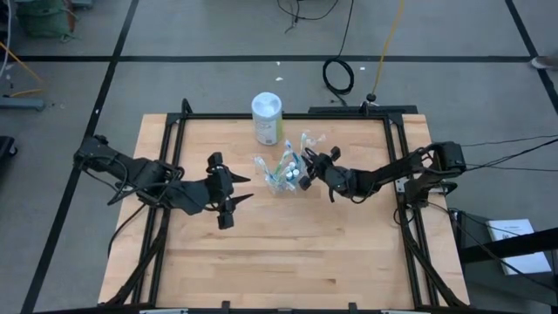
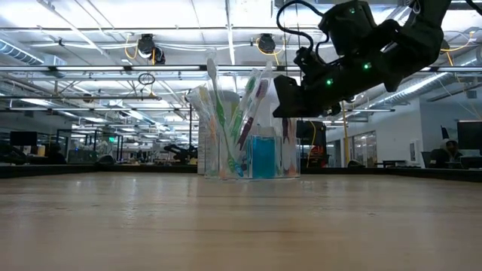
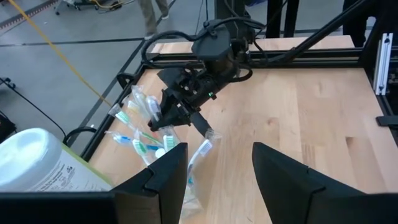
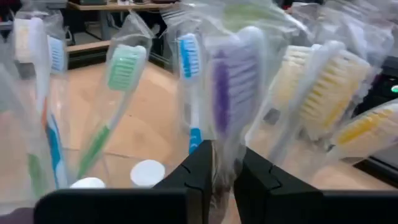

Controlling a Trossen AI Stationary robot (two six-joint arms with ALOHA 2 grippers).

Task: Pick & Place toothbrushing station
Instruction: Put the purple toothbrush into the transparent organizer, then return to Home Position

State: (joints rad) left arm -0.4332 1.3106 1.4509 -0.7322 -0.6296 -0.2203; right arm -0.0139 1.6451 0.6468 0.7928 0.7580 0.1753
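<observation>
1. Wooden table [image 1: 288, 253] carries all items.
2. Left gripper [image 1: 228, 194] hovers left of the cup [image 1: 281, 174], fingers spread, empty.
3. White canister [image 1: 267, 119] stands behind the cup.
4. Right gripper [image 4: 225, 163] pinches a wrapped purple toothbrush [image 4: 229, 81]; only the right wrist view shows this.

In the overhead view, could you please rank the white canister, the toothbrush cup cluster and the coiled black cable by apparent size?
1. Toothbrush cluster
2. White canister and coiled black cable: too alike to rank.

Clear cup [image 2: 248, 154] upright mid-table — wrapped pastel toothbrushes [image 4: 127, 68] fanning out.
</observation>
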